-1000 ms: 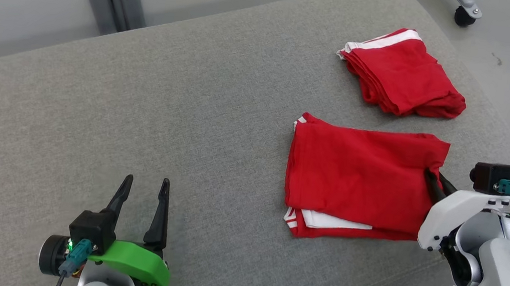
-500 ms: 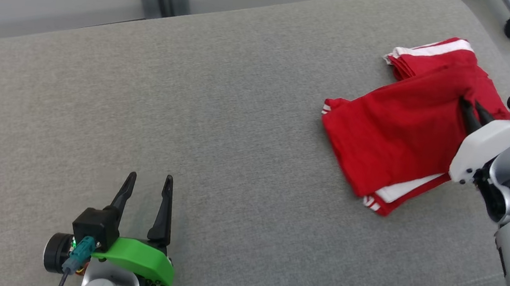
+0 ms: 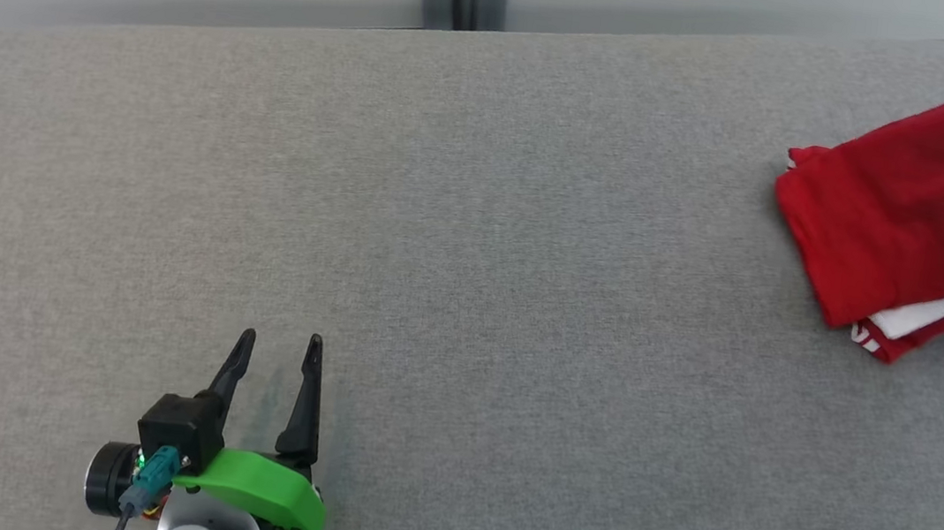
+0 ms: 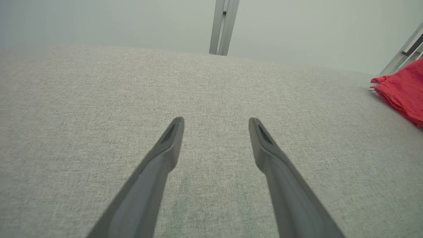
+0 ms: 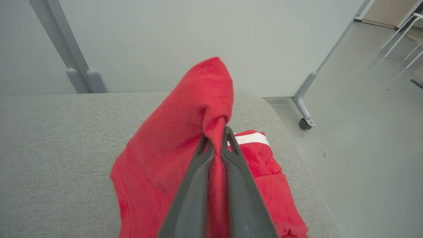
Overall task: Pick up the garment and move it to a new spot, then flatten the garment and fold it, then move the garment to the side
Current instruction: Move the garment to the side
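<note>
Right tool point(image 5: 216, 132) of mine is pinched tight on a bunched fold of the red garment point(image 5: 172, 148), lifting that corner at the right end of the grey fabric-covered desk point(image 3: 443, 208) — just over a second folded red garment point(image 5: 261, 162) with a white stripe. My left tool point(image 3: 278, 345) stands wide open and holds nothing, well apart from both.

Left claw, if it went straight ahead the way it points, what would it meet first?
Likely nothing: ahead of the left claw the grey cushion looks free; the red garment lies far right.
</note>
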{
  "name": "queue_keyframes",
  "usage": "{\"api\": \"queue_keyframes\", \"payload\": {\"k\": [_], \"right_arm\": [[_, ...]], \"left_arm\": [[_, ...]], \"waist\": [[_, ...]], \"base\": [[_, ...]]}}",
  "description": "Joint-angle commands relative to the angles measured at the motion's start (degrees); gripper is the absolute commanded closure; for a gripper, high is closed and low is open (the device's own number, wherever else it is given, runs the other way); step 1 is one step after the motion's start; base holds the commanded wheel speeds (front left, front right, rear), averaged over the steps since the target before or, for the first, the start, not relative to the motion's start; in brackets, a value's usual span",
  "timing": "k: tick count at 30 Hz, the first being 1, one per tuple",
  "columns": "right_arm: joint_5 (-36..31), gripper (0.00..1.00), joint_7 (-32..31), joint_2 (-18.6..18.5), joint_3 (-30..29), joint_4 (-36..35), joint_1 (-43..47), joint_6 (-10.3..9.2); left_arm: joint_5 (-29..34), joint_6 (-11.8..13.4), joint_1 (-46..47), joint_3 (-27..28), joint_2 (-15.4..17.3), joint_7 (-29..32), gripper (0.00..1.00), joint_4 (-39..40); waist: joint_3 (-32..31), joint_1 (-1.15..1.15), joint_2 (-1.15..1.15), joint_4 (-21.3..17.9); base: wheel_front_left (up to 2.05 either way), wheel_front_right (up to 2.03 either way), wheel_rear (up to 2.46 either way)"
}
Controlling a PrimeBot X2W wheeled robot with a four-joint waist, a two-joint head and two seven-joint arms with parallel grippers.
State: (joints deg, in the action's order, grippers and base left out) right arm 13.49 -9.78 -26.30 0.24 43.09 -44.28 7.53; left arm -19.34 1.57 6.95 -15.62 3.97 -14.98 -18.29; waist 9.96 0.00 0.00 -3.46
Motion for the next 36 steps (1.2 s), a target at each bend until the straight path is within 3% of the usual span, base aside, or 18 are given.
{"api": "queue_keyframes", "payload": {"k": [1,7,13,23,24,25,32,36], "right_arm": [[-0.89,1.00,-0.76,-1.71,-0.51,0.89,-1.03,-0.11],[-4.02,1.00,-3.42,-7.82,-1.93,2.97,-2.81,-0.11],[-8.54,1.00,-6.82,-11.26,-4.31,5.48,-2.46,-0.11],[-20.05,1.00,-4.31,-12.03,-11.71,9.11,-1.58,-0.11],[-21.87,0.22,-3.14,-11.91,-12.36,8.89,-1.33,-0.11],[-23.57,0.00,-2.21,-11.91,-13.43,8.70,-1.24,-0.11],[-33.37,0.00,1.46,-8.11,-19.67,7.91,-1.37,-0.11],[-35.93,0.00,3.28,-5.53,-19.80,7.73,-1.49,-0.11]], "left_arm": [[-0.15,-0.13,-0.40,-0.20,-0.19,-0.17,0.00,0.05],[0.45,-0.07,-0.93,-0.22,-0.17,-0.20,0.00,0.69],[0.94,-0.30,-0.65,-0.39,0.28,-0.20,0.00,1.11],[1.43,0.27,0.87,-0.70,1.72,0.23,0.00,2.64],[1.43,0.32,0.96,-0.74,1.83,0.29,0.00,2.82],[1.44,0.39,0.96,-0.76,1.90,0.41,0.00,2.92],[1.30,0.65,1.32,-1.12,2.06,0.61,0.00,3.19],[0.80,0.77,1.37,-1.32,1.84,0.56,0.00,2.86]], "waist": [[-0.61,0.00,0.00,3.03],[-0.28,0.00,0.00,5.35],[1.13,0.00,0.00,6.90],[5.06,0.00,0.00,8.62],[5.40,0.00,0.00,8.65],[5.67,0.00,0.00,8.66],[6.25,0.00,0.00,7.93],[5.73,0.00,0.00,7.05]], "base": [[0.00,0.00,0.00],[0.00,0.00,0.00],[0.00,0.00,0.00],[0.00,0.00,0.00],[0.00,0.00,0.00],[0.00,0.00,0.00],[0.00,0.00,0.00],[0.00,0.00,0.00]]}}
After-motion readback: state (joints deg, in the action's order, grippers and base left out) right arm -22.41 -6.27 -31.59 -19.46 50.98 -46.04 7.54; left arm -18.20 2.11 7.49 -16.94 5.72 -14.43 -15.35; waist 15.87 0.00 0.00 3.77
